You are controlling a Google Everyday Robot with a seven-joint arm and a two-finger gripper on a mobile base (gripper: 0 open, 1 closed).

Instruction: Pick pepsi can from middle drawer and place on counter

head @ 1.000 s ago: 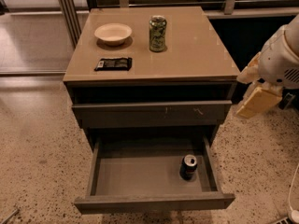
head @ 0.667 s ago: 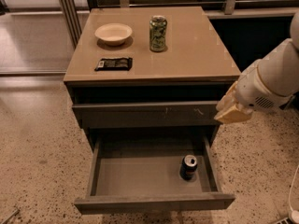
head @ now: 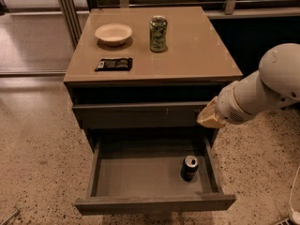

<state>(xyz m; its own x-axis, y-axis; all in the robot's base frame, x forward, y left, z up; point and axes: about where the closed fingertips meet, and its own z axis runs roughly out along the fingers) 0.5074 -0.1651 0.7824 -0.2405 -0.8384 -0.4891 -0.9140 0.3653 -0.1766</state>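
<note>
Office or lab break area, speckled terrazzo floor [head: 37, 144], glass partition [head: 28, 36], drawer cabinet [head: 140, 116], tool [head: 209, 117] at its right edge

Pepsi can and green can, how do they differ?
The pepsi can is dark blue-black; the green can has a green pattern. The pepsi can sits in the open middle drawer, right side; the green can stands on the counter. The gripper, just above the drawer's right side, is nearer the pepsi can than the green can. Both stand upright.

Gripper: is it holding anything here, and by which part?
Nothing is held. The gripper hangs above the right wall of the open middle drawer; the pepsi can stands apart from it on the drawer floor, near that wall.
</note>
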